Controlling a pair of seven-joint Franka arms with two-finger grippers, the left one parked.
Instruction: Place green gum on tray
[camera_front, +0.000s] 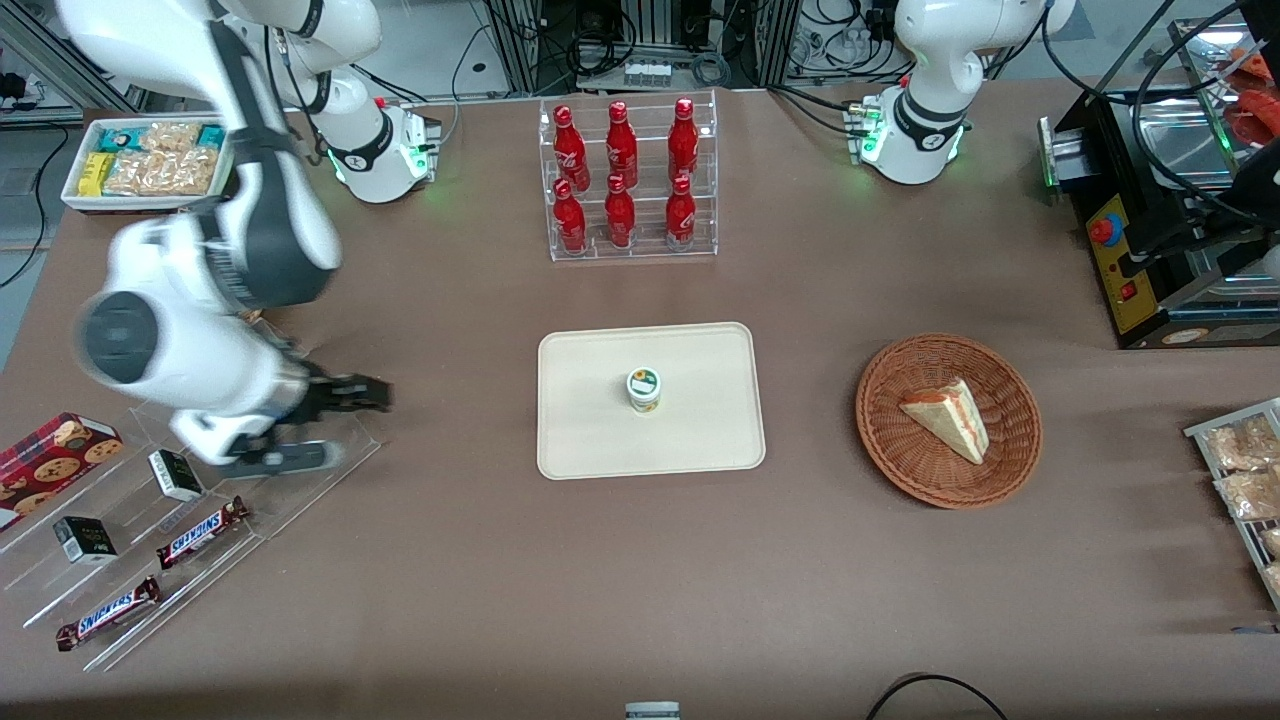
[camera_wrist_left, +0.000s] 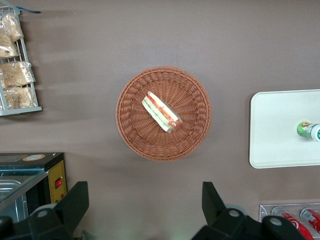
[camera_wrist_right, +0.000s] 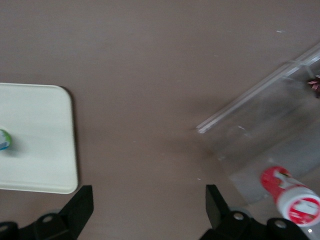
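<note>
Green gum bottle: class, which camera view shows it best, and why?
The front view: the green gum stands whole and upright on the tray. Both wrist views cut it at the frame edge. The gripper, open, hangs over the acrylic rack.
</note>
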